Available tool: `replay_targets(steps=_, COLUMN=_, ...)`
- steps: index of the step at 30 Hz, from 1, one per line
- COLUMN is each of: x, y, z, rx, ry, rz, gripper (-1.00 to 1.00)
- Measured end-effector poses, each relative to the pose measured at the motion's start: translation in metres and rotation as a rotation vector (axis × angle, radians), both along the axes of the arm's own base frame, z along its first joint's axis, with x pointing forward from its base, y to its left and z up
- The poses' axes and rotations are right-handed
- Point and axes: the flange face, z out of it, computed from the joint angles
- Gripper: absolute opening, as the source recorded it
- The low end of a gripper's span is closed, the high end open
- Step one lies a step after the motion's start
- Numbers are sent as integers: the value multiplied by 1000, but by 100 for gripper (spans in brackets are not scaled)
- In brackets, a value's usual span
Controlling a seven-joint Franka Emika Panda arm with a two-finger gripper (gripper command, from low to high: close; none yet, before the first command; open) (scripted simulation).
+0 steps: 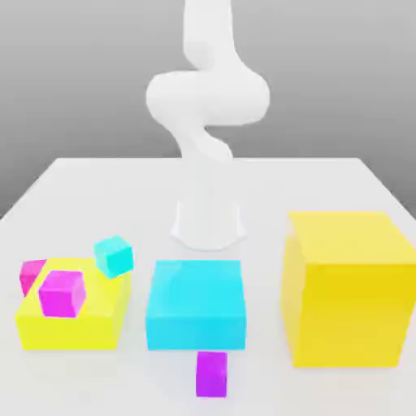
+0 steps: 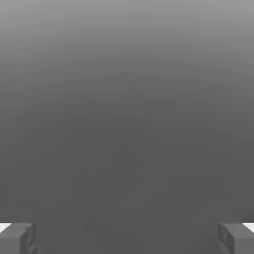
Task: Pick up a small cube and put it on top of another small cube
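Violet cube still to be picked up; the wide-open gripper (image 2: 127, 239) is empty.
The small violet cube (image 1: 211, 374) is seen at the bottom centre of the exterior view, on the table (image 1: 284, 185) just in front of the large cyan block (image 1: 196, 319). The small cyan cube (image 1: 114, 257) is seen at centre left, by the rear corner of the flat yellow block (image 1: 69, 335); whether it is borne by that block cannot be told. The step in hand is judged to be the approach: the gripper must be brought over the violet cube, lowered and closed, with the cyan block's front face avoided. In the hand view the fingers are spread wide, with nothing held or touched between them.
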Motion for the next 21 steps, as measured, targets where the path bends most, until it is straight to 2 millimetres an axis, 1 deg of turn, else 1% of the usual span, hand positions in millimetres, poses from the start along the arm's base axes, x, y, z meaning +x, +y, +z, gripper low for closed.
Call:
replay_targets(steps=2, x=26, y=0, z=-38, rx=1, ry=63, rz=-2, gripper=0)
replay_targets(steps=5, x=56, y=1, z=-95, rx=3, ry=152, rz=-5, gripper=0)
replay_targets(steps=8, x=78, y=2, z=-154, rx=5, ry=241, rz=-7, gripper=0)
replay_targets(steps=10, x=88, y=2, z=-194, rx=6, ry=300, rz=-9, gripper=0)
replay_targets(steps=12, x=95, y=3, z=-235, rx=7, ry=359, rz=-11, gripper=0)
replay_targets(steps=15, x=98, y=3, z=-296, rx=8, ry=447, rz=-14, gripper=0)
replay_targets(steps=18, x=93, y=4, z=-356, rx=8, ry=535, rz=-17, gripper=0)
replay_targets(steps=21, x=81, y=5, z=-415, rx=9, ry=624, rz=-21, gripper=0)
